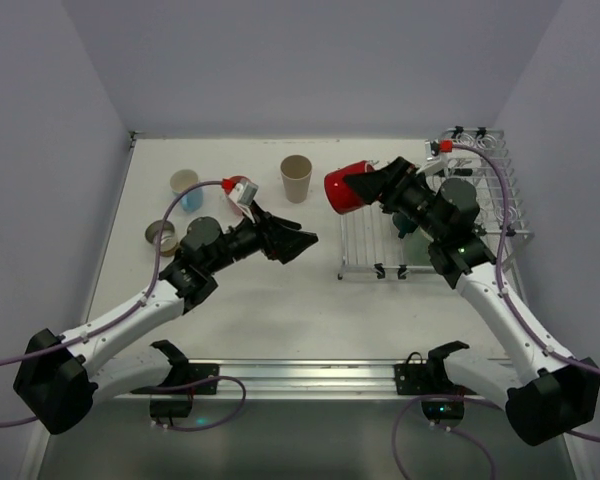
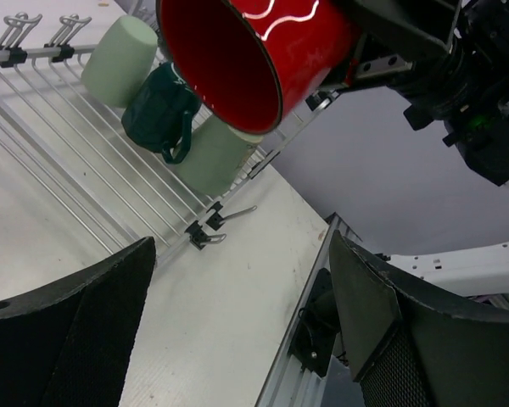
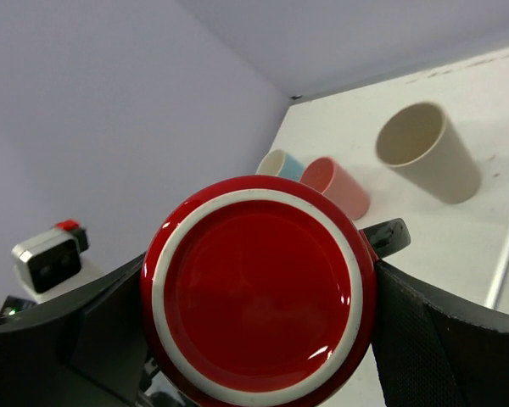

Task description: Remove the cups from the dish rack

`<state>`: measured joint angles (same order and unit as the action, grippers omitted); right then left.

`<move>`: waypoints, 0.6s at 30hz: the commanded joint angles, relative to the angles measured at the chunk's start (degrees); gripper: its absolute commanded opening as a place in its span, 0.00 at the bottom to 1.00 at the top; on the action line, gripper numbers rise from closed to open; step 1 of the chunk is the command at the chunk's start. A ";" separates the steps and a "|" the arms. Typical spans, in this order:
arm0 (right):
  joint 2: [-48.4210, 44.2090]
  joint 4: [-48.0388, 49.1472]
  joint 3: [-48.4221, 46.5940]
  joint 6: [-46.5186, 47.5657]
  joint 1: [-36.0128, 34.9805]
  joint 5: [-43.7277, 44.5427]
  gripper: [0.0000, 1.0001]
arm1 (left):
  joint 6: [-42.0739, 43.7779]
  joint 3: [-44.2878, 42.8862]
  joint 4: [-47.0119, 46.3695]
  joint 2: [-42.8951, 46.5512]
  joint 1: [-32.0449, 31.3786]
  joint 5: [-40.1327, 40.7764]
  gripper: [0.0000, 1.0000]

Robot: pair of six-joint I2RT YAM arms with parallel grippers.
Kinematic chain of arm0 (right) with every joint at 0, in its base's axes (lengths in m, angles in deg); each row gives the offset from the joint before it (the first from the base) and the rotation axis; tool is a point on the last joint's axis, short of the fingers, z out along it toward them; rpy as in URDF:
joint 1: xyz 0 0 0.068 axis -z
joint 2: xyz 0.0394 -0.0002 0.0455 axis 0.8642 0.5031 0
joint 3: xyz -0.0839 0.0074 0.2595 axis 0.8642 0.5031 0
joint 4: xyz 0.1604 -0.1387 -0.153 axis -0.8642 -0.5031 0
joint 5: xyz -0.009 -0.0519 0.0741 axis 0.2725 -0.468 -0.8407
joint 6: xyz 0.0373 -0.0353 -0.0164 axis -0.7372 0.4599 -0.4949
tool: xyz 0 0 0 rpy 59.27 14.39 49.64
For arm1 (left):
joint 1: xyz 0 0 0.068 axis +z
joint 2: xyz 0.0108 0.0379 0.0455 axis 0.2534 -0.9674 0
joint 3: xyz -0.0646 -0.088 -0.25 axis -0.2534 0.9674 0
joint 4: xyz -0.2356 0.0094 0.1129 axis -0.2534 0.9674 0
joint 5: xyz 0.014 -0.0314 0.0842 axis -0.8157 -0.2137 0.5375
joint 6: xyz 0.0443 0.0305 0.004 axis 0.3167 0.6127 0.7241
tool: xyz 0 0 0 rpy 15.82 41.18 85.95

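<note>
My right gripper is shut on a red cup and holds it in the air, lying sideways, off the left end of the silver wire dish rack. In the right wrist view its red base fills the space between the fingers. My left gripper is open and empty, a little left of and below the red cup. In the left wrist view the red cup's mouth is above the rack, where two sage green cups and a dark teal mug lie.
A beige tumbler stands at the back middle of the table. A light blue cup and a pink cup stand at the back left. Another cup stands near the left arm. The rack's upright loops are at the far right.
</note>
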<state>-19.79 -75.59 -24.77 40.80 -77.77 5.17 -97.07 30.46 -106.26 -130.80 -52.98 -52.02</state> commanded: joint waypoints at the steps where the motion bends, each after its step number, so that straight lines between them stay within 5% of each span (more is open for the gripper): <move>1: -0.53 15.25 2.50 -8.22 -2.14 -4.08 0.24 | -2.45 -1.99 -9.12 -1.81 -0.10 1.15 0.86; 12: 1.40 23.61 9.29 -13.68 -7.42 -6.81 0.24 | -3.76 -3.66 -16.94 -6.83 -0.81 0.98 0.80; 18: 4.91 30.02 11.57 -17.90 -10.84 -8.75 0.25 | -3.50 -3.40 -19.23 -7.80 -1.42 2.03 0.66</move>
<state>-15.53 -56.97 -12.88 26.68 -86.73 -1.67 -100.55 29.04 -119.87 -138.10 -54.05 -51.40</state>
